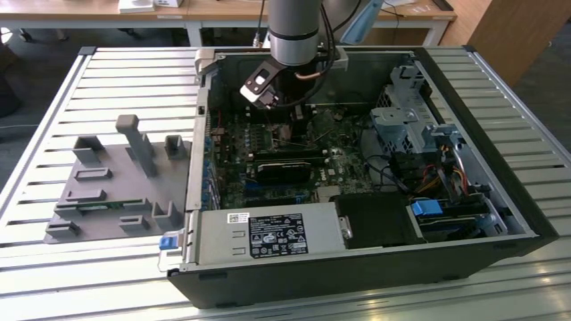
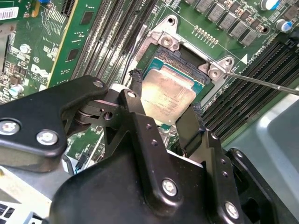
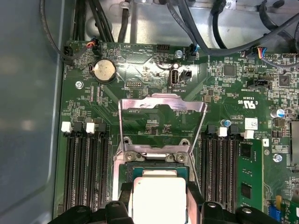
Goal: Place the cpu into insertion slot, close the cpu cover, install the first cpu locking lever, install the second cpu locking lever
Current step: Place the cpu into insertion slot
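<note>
There is one cpu (image 2: 170,91), and the two black fingers (image 2: 135,91) of the gripper (image 2: 166,95) pinch it on two opposite edges. It hangs directly over the one insertion slot (image 2: 180,63), covering most of it. I cannot tell if the chip already sits inside or is just above.

In the first wrist view the one cpu cover (image 3: 177,102) stands folded open behind the insertion slot (image 3: 156,164), and the green board shows through its square cut-out. The cpu (image 3: 159,191) and the gripper (image 3: 159,199) are cut off by the picture edge.

One thin metal lever (image 2: 261,81) sticks out from a corner of the slot in the second wrist view; its far end is cut off. One round battery (image 3: 103,71) lies on the motherboard (image 3: 140,56). Long black memory slots (image 3: 88,172) run on both sides, and their number is hard to count.

In the exterior view the gripper (image 1: 283,117) reaches down into the one open computer case (image 1: 357,281), and its body hides the chip and the slot.
</note>
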Action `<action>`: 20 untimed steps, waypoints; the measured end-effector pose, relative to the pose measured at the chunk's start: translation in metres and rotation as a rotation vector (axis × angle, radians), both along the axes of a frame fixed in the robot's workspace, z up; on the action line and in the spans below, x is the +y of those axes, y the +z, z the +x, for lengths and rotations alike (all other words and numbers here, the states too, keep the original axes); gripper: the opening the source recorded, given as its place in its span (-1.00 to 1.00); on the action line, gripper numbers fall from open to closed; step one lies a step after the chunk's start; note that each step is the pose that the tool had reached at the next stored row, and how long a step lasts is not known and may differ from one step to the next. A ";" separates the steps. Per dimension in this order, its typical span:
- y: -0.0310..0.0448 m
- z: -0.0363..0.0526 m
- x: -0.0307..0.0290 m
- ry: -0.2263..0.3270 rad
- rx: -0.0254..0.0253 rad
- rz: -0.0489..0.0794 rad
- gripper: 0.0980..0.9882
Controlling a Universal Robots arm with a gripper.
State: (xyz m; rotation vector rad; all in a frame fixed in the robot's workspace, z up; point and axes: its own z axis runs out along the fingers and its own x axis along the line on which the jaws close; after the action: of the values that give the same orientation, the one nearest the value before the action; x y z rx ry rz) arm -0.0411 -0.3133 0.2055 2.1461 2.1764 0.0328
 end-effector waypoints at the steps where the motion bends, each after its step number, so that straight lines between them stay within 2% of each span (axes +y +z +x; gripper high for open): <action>1: -0.0006 0.0000 0.0000 0.000 0.0000 0.000 0.00; 13: -0.0070 -0.0008 0.0001 0.004 -0.0001 -0.013 0.00; 20: -0.0087 -0.0017 0.0020 0.004 0.0000 -0.015 0.00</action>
State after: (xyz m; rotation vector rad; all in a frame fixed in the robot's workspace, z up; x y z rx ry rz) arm -0.0428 -0.3113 0.1968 2.1334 2.1746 0.0169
